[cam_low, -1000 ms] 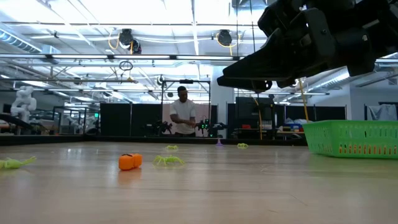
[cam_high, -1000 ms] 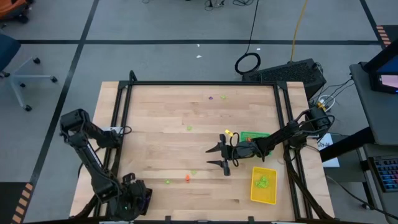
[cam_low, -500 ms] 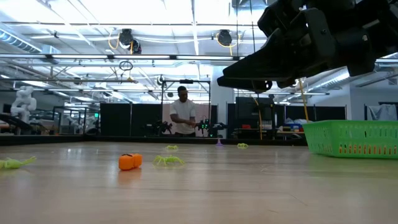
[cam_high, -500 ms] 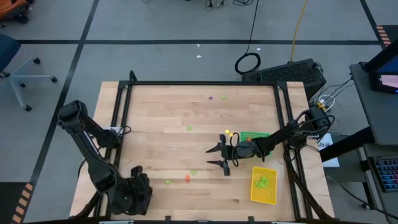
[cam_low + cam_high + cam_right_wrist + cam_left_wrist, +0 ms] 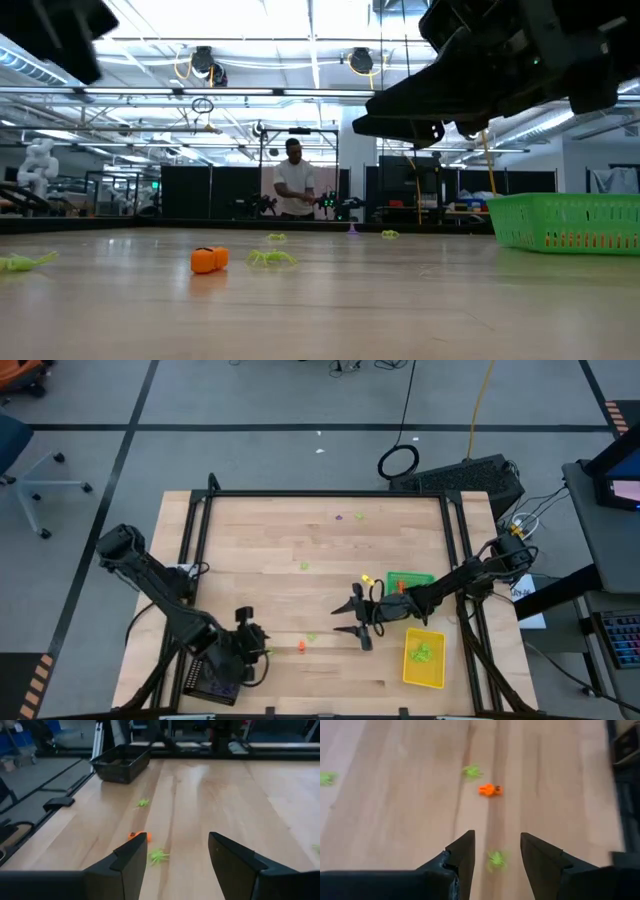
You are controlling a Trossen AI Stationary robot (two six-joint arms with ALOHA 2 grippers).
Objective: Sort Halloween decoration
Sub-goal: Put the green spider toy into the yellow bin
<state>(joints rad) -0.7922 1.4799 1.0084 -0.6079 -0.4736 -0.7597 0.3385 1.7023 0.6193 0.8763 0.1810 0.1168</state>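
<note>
The Halloween decoration lies scattered on the wooden table. Near the near edge are an orange trinket [image 5: 300, 647] [image 5: 490, 790] [image 5: 139, 836] and lime-green trinkets [image 5: 311, 637] [image 5: 471, 770] [image 5: 158, 855]. Others lie farther off [image 5: 304, 566], and a purple one [image 5: 338, 516] is near the far edge. My left gripper [image 5: 262, 648] [image 5: 496, 847] is open, above the table, with a green trinket [image 5: 496, 861] showing between its fingers. My right gripper [image 5: 340, 619] [image 5: 177, 842] is open and hovers right of the orange trinket, pointing left.
A green tray [image 5: 408, 580] [image 5: 570, 220] and a yellow tray [image 5: 423, 657] holding green trinkets sit by the right edge. A black tray [image 5: 205, 685] [image 5: 120, 762] sits at the near-left corner. A person stands in the room beyond the table [image 5: 295, 185].
My left arm has swung from the near-left corner toward the right, bringing its gripper over the green trinket close to the orange one. My right gripper has shifted slightly toward the near edge. The trinkets have stayed where they were.
</note>
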